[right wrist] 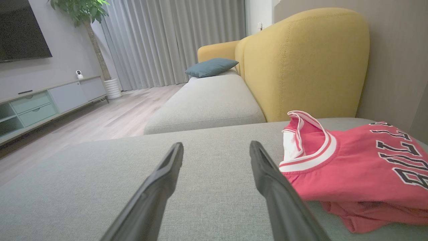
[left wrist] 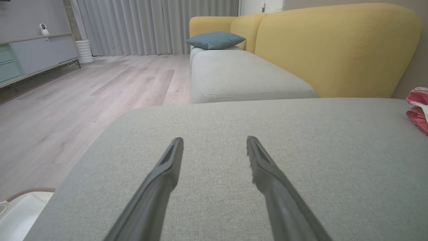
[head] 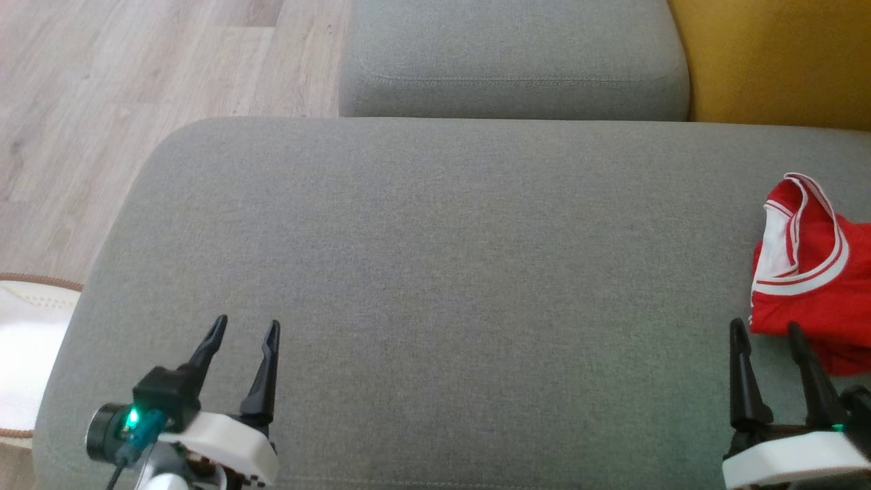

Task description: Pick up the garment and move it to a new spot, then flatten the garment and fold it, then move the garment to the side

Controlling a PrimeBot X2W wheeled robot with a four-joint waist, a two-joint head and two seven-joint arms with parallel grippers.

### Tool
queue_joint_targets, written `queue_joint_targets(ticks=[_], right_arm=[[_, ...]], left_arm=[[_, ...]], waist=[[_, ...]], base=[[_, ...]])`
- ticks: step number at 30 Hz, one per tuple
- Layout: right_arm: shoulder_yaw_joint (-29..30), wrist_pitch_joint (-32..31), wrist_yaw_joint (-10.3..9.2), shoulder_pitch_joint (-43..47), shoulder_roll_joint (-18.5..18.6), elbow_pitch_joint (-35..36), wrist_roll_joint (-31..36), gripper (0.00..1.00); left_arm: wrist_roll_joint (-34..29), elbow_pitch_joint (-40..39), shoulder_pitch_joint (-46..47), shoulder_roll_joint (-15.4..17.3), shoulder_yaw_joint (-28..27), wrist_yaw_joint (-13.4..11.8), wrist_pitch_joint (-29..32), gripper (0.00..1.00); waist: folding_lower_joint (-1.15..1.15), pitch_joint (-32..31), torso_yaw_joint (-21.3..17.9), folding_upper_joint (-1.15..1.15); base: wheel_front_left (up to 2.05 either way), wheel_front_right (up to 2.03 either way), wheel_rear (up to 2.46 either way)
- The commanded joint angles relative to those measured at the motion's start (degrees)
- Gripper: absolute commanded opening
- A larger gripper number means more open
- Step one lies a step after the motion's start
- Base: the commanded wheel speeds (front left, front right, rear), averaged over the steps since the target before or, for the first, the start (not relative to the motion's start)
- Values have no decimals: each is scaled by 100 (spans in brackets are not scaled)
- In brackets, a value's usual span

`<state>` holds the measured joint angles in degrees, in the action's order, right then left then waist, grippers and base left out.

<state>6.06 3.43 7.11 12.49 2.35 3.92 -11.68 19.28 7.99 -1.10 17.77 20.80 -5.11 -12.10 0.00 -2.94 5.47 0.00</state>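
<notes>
A red jersey (head: 813, 272) with white trim lies folded at the right edge of the grey sofa cushion (head: 435, 272). In the right wrist view the jersey (right wrist: 354, 167) shows black lettering and sits just right of the fingers. My right gripper (head: 767, 328) stands open at the lower right, its tips close to the garment's near-left corner, nothing between them. My left gripper (head: 245, 324) is open at the lower left over bare cushion, far from the garment. A sliver of the jersey (left wrist: 418, 108) shows at the right edge of the left wrist view.
A second grey cushion (head: 510, 61) lies beyond, with a yellow backrest (head: 776, 61) at the far right. Wooden floor (head: 102, 88) runs along the left. A white round object (head: 27, 354) sits on the floor at the cushion's left edge. A blue pillow (right wrist: 211, 67) lies far off.
</notes>
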Motion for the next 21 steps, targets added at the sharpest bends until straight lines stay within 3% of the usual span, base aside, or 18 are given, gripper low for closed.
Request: queue_joint_targets(ticks=[1,4,21], right_arm=[[-123,-8,37,-181,53,191,-38,0],[-24,7,-1,4,-3,-194,-29,0],[-56,-99,4,-252,38,-413,-1176,0]], left_arm=[[-53,-187,299,144,-193,-39,8,0],[20,162,-39,-62,76,13,2,0],[1048,233,69,-235,-281,182,235,0]], waist=[[0,3,0,0],[0,3,-2,0],[0,45,-77,0]], base=[[0,0,0],[0,0,0],[0,0,0]])
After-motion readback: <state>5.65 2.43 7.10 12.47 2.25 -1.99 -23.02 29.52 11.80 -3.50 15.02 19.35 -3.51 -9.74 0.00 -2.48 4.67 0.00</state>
